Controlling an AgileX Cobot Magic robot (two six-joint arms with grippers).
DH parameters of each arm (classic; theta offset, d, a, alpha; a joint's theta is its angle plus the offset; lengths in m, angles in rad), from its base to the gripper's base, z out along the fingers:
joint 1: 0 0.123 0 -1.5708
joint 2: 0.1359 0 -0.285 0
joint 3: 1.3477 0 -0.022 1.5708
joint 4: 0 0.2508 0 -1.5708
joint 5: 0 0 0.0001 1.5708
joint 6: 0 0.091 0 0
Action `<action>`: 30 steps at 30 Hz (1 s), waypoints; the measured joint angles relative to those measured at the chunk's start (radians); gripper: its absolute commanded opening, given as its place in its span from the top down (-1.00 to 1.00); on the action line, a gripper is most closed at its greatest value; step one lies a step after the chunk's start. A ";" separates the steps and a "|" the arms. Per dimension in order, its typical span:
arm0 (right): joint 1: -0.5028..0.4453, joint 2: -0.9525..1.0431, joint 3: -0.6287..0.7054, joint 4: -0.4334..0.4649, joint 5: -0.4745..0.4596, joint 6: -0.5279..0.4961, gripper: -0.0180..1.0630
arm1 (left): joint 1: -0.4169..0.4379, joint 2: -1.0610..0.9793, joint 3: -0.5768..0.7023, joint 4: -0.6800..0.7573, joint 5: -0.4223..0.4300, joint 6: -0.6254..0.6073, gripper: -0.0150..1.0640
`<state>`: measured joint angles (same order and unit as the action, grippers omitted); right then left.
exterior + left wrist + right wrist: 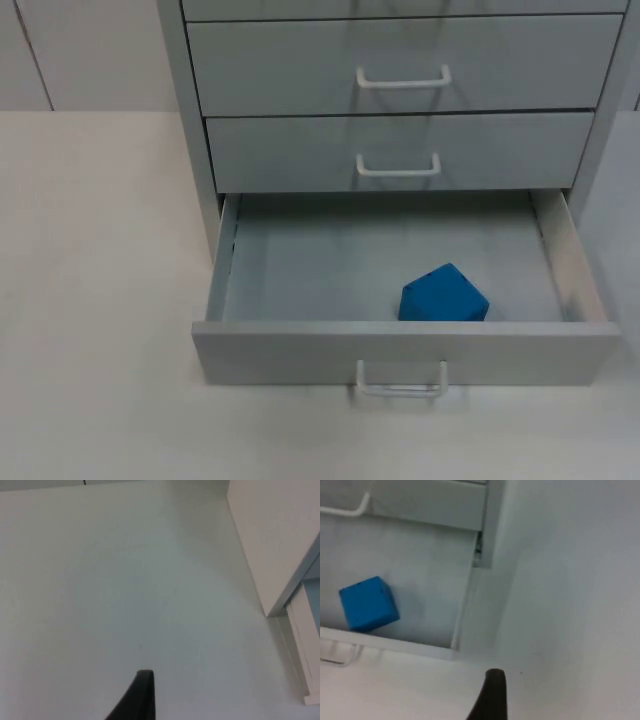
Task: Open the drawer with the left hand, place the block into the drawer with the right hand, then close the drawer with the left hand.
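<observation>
Blue block lies in the open bottom drawer; both grippers hover over table, fingers' state unclear.

A plain office or lab corner: a grey drawer cabinet on a bare white table.

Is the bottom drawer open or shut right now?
Open: the bottom drawer is pulled out from the cabinet, with the blue block lying inside it.
</observation>
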<state>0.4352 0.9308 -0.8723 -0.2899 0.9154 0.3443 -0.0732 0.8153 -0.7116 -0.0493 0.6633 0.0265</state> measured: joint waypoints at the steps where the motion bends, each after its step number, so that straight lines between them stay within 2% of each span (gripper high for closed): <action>1: -0.054 -0.035 0.000 0.022 0.012 -0.032 -0.36 | 0.000 0.000 0.000 0.004 0.000 0.000 -0.98; 3: -0.136 -0.066 0.000 0.049 0.030 -0.065 -0.36 | 0.000 0.000 0.000 0.006 0.000 0.000 -0.98; 4: -0.136 -0.066 0.000 0.049 0.030 -0.065 -0.35 | 0.000 0.000 0.000 0.006 0.000 0.000 -0.98; 5: -0.177 -0.076 0.000 0.064 0.038 -0.085 -0.35 | 0.000 0.000 0.000 0.008 0.000 0.000 -0.98; 8: -0.287 -0.084 0.000 0.139 0.055 -0.160 -0.35 | 0.000 0.000 0.000 0.008 0.000 0.000 -0.98; 9: -0.287 -0.084 0.000 0.139 0.055 -0.160 -0.35 | 0.000 0.000 0.000 0.008 0.000 0.000 -0.98; 14: -0.451 -0.063 0.000 0.300 0.037 -0.282 -0.35 | 0.000 0.000 0.000 0.008 0.000 0.000 -0.98; 20: -0.479 -0.043 0.000 0.306 0.011 -0.300 -0.35 | 0.000 0.000 0.000 0.001 0.002 0.000 -0.98; 30: -0.479 -0.036 0.000 0.272 0.050 -0.334 -0.35 | 0.000 0.000 0.000 -0.026 0.002 0.027 -0.97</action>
<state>-0.0434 0.8950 -0.8723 -0.0178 0.9650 0.0102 -0.0732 0.8153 -0.7116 -0.0750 0.6651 0.0535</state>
